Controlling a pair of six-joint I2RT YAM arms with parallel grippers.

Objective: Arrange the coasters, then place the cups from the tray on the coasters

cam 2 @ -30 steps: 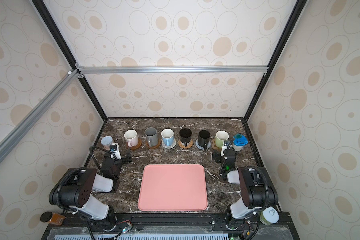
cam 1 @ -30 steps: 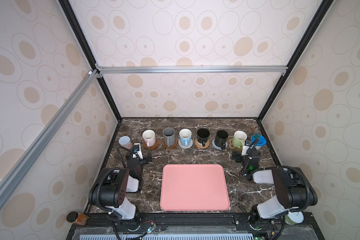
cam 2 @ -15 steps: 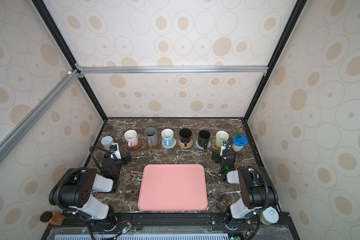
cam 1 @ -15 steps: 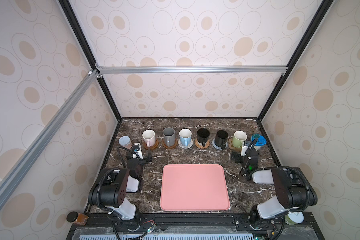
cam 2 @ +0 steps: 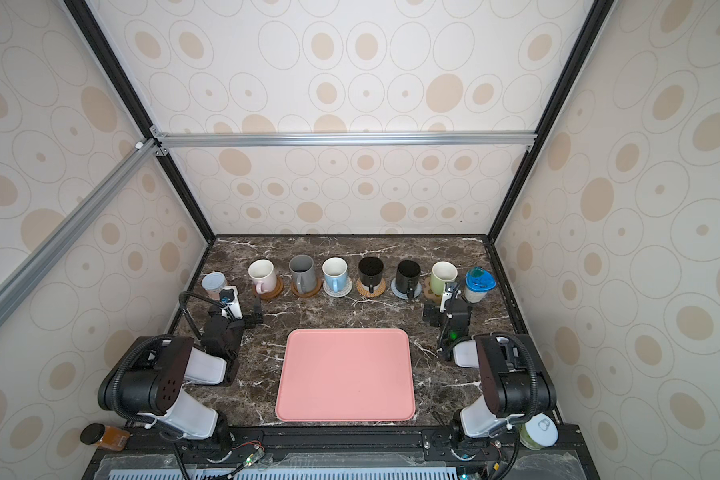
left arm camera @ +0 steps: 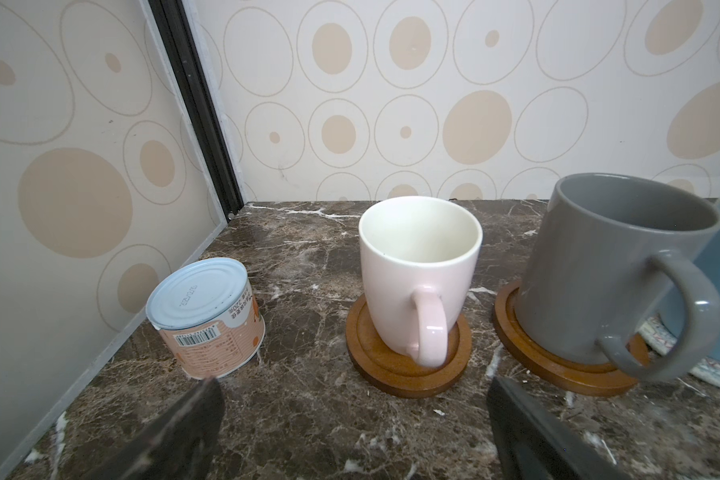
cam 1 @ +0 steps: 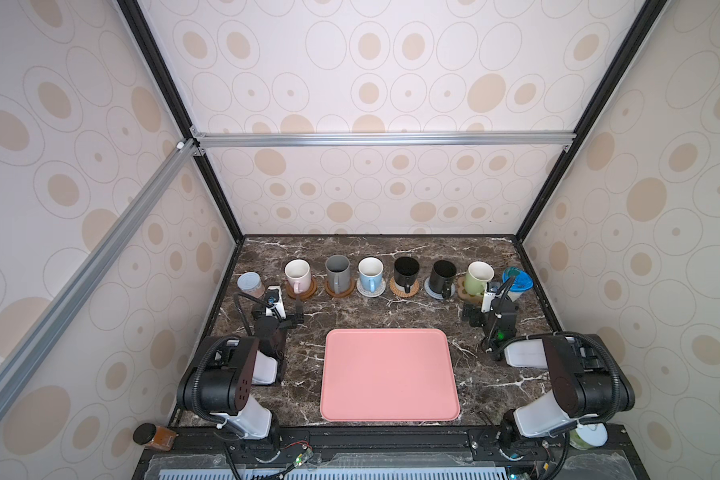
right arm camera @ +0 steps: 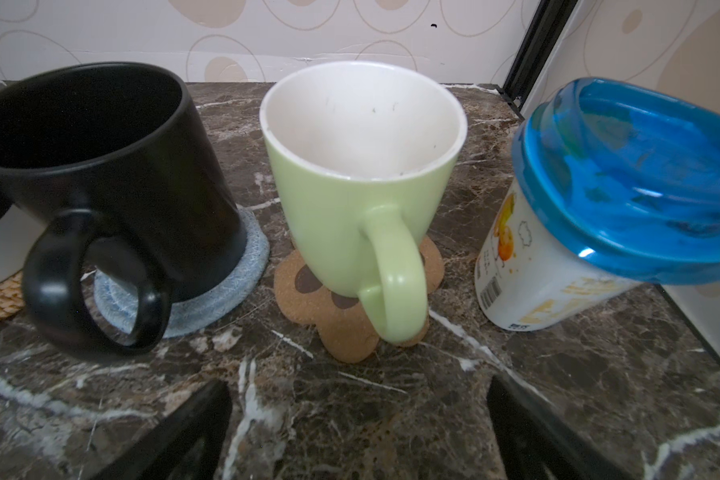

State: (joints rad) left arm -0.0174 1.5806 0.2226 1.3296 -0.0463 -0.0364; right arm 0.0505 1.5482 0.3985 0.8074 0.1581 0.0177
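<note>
On the dark marble table (cam 1: 391, 316) we see the pink tray (cam 1: 389, 374) at the near middle. Six cups (cam 1: 370, 272) stand in a far row, each on one of the coasters (cam 1: 371, 289). Our left gripper (left arm camera: 354, 386) and right gripper (right arm camera: 358, 386) hang with jaws spread, facing the pink-handled cup (left arm camera: 416, 266) and the light green cup (right arm camera: 358, 174), apart from both.

Both the left arm (cam 1: 221, 378) & the right arm (cam 1: 574, 374) have black round joint housings w/ white plastic link covers. A black corrugated cable (cam 1: 200, 374) loops over ea. shoulder. There is a small green LED (cam 1: 500, 333) on the right wrist and a white camera module (cam 1: 276, 300) at ea. wrist. The fingers (left arm camera: 175, 432) are black and wedge-shaped.
</note>
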